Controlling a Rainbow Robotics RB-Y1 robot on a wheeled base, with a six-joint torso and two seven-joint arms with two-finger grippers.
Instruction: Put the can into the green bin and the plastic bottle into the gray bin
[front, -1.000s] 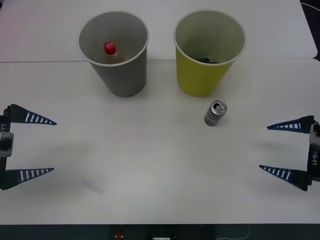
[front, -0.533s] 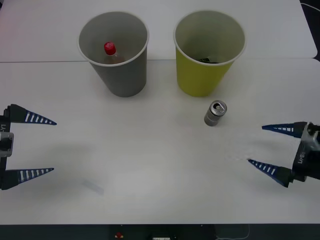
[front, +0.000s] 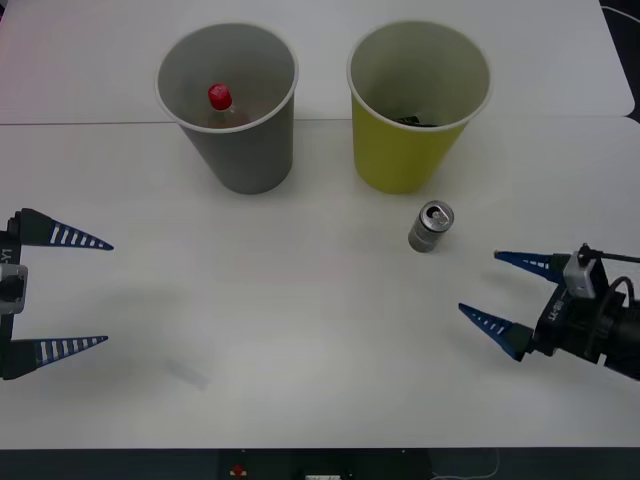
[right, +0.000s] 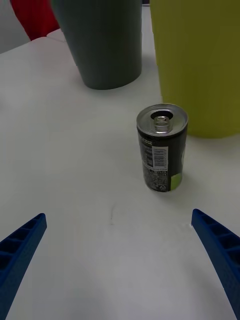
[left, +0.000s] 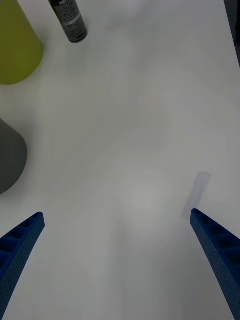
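The can (front: 431, 226) stands upright on the white table just in front of the green bin (front: 418, 104); it also shows in the right wrist view (right: 161, 146) and the left wrist view (left: 71, 21). The plastic bottle (front: 222, 106), red cap up, sits inside the gray bin (front: 230, 104). My right gripper (front: 494, 288) is open, low over the table, to the right of the can and a little nearer the front edge, fingers pointing toward it. My left gripper (front: 85, 292) waits open at the left edge.
The green bin (right: 197, 60) and gray bin (right: 102, 40) stand side by side behind the can. Something dark lies at the bottom of the green bin (front: 415, 121). A faint smudge (front: 187, 372) marks the table near the left gripper. The white table (front: 300, 300) stretches between the grippers.
My right gripper has moved left and turned toward the can, staying open. The left arm, can, bottle and bins have not moved.
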